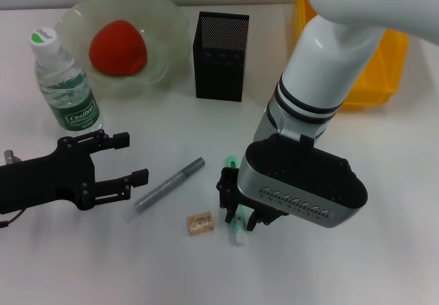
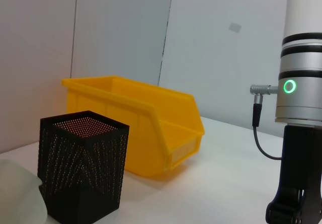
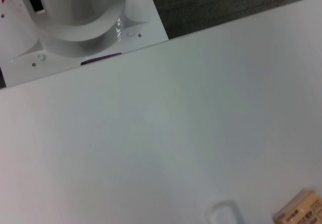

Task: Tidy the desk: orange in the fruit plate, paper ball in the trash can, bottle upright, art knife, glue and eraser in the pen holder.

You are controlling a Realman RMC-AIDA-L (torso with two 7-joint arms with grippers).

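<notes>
The orange lies in the pale green fruit plate at the back left. Next to it the bottle stands upright. The black mesh pen holder stands behind the middle, and the yellow trash can is at the back right. A slim silver glue stick and the tan eraser lie on the table. My right gripper is down over the green-and-white art knife. My left gripper hovers open left of the glue. The paper ball is out of view.
The white table carries everything. In the right wrist view the robot's white base stands past the table's near edge. The right arm's wrist rises at the side of the left wrist view.
</notes>
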